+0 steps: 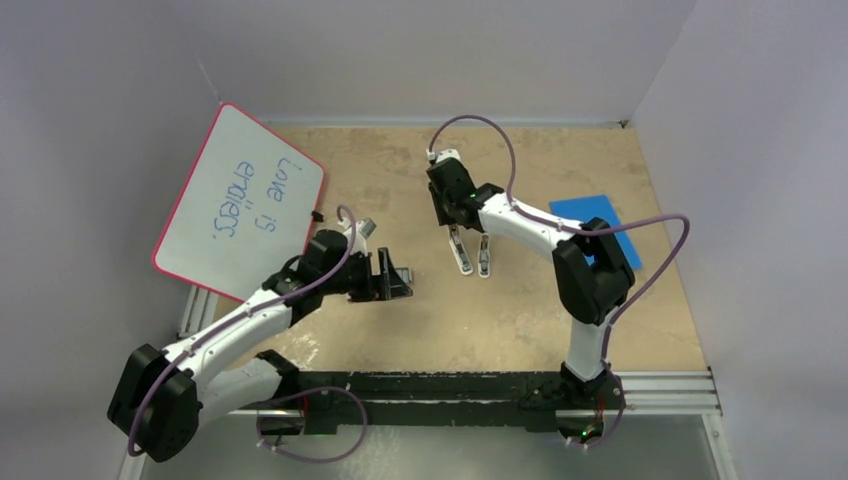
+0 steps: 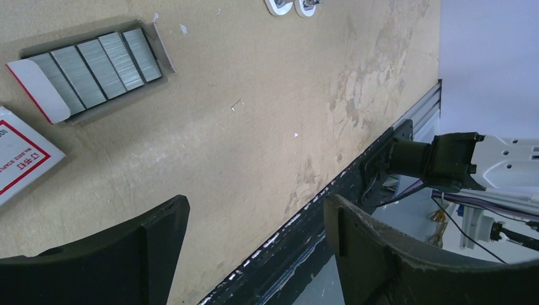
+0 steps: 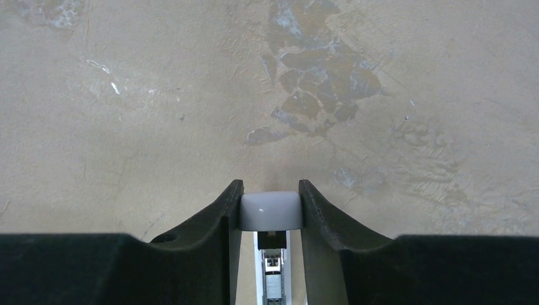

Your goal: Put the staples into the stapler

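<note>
The staples (image 2: 89, 60) are several grey ribbed strips side by side in an open cardboard tray, at the upper left of the left wrist view. My left gripper (image 2: 257, 210) is open and empty above bare table, well apart from them; it also shows in the top view (image 1: 398, 275). The white stapler (image 1: 461, 252) lies mid-table. My right gripper (image 1: 447, 222) is shut on its rounded white end (image 3: 270, 211). The metal inner channel (image 3: 272, 279) shows between the fingers. The stapler's ends also show at the top edge of the left wrist view (image 2: 279, 5).
A second white piece (image 1: 484, 256) lies next to the stapler. A red-and-white cardboard box (image 2: 19, 159) lies near the staples. A whiteboard (image 1: 240, 200) leans at the left. A blue sheet (image 1: 597, 225) lies at the right. A black rail (image 1: 450, 385) runs along the front edge.
</note>
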`<state>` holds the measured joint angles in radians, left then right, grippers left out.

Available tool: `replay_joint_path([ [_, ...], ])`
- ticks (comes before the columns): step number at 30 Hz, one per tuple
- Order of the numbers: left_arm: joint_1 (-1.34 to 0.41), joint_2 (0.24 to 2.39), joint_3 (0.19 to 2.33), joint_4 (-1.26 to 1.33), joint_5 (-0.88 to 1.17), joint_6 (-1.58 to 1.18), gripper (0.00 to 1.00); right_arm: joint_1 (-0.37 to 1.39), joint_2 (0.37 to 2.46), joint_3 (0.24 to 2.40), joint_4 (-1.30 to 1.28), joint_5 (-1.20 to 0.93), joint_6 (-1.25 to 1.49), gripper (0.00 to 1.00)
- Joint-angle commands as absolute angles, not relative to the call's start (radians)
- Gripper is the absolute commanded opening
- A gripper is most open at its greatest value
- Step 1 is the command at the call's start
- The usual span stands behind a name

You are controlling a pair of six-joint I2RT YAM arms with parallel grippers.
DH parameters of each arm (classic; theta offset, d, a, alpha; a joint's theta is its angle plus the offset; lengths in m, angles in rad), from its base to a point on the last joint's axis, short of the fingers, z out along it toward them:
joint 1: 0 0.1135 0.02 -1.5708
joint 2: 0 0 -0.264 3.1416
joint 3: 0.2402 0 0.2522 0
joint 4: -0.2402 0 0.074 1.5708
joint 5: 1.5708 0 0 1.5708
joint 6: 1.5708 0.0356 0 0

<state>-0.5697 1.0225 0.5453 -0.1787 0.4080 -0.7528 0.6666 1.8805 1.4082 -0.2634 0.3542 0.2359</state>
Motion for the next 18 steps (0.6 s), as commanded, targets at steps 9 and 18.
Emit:
replay_joint_path([
  [9,-0.566,1.235,0.590,0.062,0.514,-0.878,0.68,0.666,1.755,1.346,-0.235,0.451,0.550,0.20],
  [18,-0.572,1.494,0.763,0.174,0.550,-0.893,0.37,0.685,1.723,1.283,-0.229,0.466,0.610,0.20],
])
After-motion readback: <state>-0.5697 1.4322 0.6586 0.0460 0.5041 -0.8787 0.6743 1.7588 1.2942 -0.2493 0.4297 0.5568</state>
